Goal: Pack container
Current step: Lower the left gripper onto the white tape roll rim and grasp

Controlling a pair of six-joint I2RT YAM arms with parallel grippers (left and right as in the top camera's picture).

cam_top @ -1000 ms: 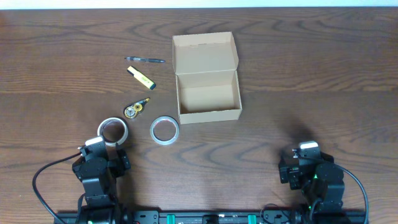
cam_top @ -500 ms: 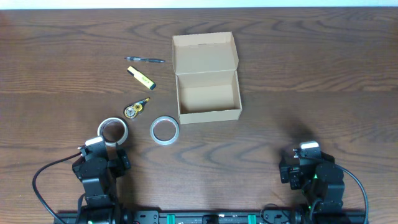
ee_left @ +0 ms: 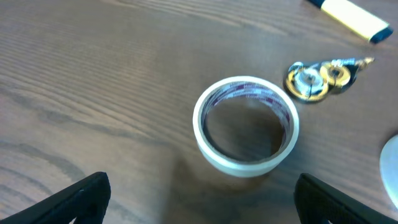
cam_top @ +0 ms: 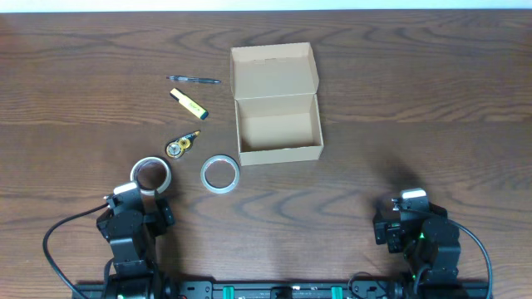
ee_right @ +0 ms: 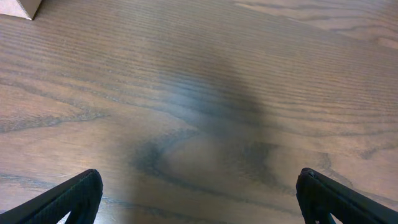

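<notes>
Dark wood-grain table across every view. At its middle, slightly toward the far side, the container: tan cardboard, open, with the hinged lid folded back flat on the far side. Left of it, a black pen farthest, then a yellow highlighter, then a small correction-tape dispenser with gold wheels. Nearer, off the box's near-left corner, a pale tape roll. Left of that, well apart from the box, a second tape roll, white outside and reddish within. Just near of that second roll, the left gripper, spread wide and empty, with the roll lying just beyond the fingertips. At the near right, well apart from the container, the right gripper, likewise spread wide and empty over bare wood, with only a corner of the box at the far left of its view.
</notes>
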